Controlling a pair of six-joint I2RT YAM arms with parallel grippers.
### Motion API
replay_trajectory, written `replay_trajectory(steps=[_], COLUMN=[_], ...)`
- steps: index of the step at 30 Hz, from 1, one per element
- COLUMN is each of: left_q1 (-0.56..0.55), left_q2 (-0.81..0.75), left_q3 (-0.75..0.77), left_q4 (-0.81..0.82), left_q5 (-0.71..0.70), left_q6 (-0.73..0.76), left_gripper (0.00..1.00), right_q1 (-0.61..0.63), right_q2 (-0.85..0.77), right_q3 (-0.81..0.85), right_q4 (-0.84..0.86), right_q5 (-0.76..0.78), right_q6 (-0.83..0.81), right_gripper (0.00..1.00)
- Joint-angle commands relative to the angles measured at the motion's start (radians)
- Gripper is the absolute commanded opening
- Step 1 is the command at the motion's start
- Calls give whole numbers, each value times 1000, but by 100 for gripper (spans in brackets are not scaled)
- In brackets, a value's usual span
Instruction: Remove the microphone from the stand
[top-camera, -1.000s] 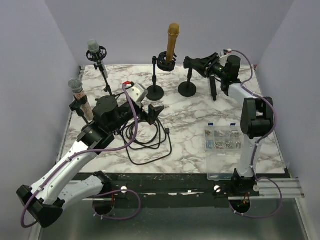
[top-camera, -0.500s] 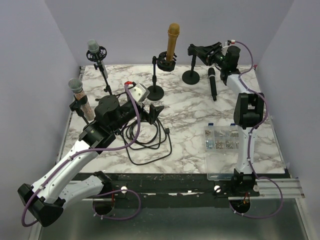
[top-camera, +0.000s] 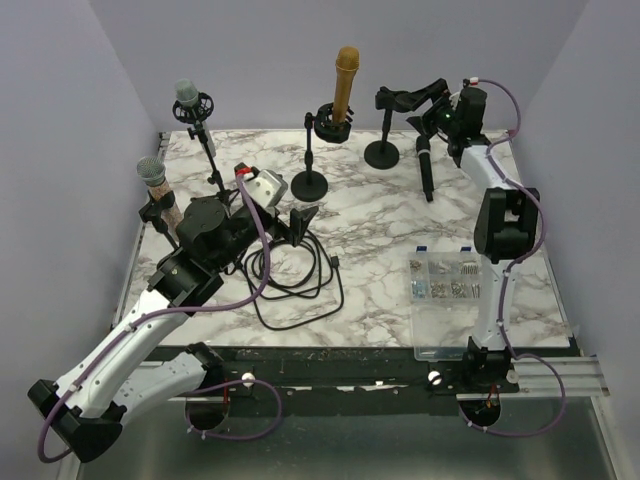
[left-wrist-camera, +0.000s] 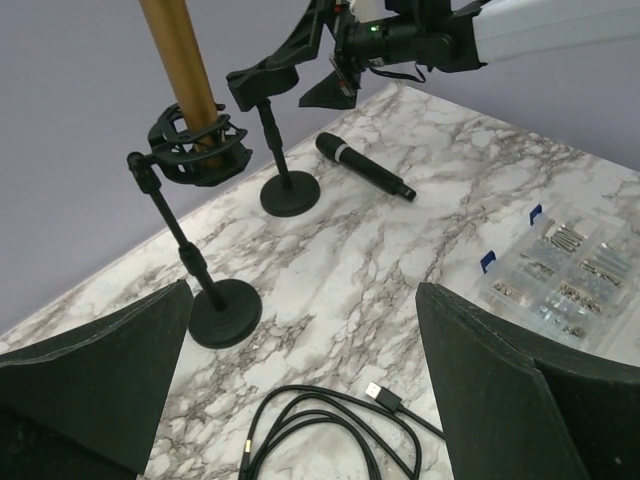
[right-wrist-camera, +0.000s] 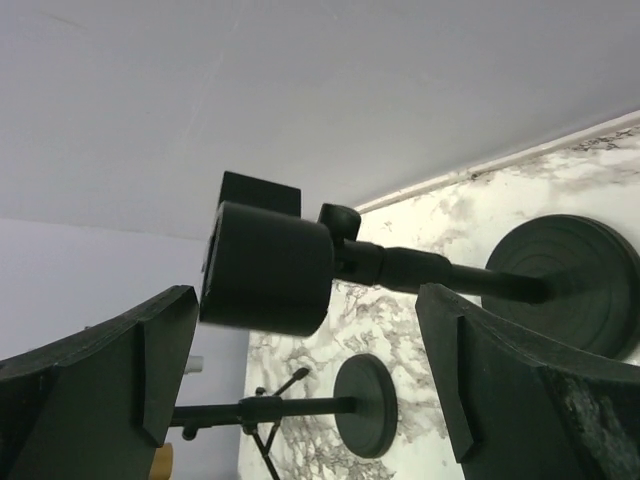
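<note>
**Microphone off its stand, lying on the counter**

The black microphone (top-camera: 424, 168) is seen lying flat on the marble counter (top-camera: 380, 260), just beside the base of the empty stand (top-camera: 383, 152). The right gripper (right-wrist-camera: 305, 370) is spread wide, holding nothing, with the stand's clip (right-wrist-camera: 265, 265) framed between its fingers. The left gripper (left-wrist-camera: 303, 290) is likewise wide and empty above a cable (left-wrist-camera: 330, 430)

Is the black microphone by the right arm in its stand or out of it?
Out. The black microphone lies flat on the table, beside its stand, whose clip is empty.

Black microphone (top-camera: 425, 168), black stand (top-camera: 382, 154) — grey-veined white table (top-camera: 380, 235).
</note>
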Motion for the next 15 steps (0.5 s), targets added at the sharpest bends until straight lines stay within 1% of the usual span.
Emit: replay_trajectory(steps=[1, 5, 9, 11, 13, 15], left_q1=[-7, -6, -7, -7, -6, -7], left_q2=[-46, -50, -47, -48, -54, -50], left_q3=[-21, -22, -20, -16, -21, -22], left_q4=[28, 32, 30, 27, 33, 34], left_q5=[-74, -69, -69, -64, -60, -68], left_q6=[34, 24, 21, 15, 13, 14], left_gripper=[98, 98, 98, 98, 98, 98], right_q1=[-11, -12, -11, -12, -3, 30], right_q2=[-131, -222, -253, -282, -327, -373], right_q3=[-35, -88, -56, -69, -100, -117], right_q4=[-125, -126, -142, -134, -128, -139], right_q5=[60, 81, 56, 37, 35, 54], right_q6=[-124, -153, -171, -182, -226, -301], right_gripper=[100, 100, 100, 100, 100, 100])
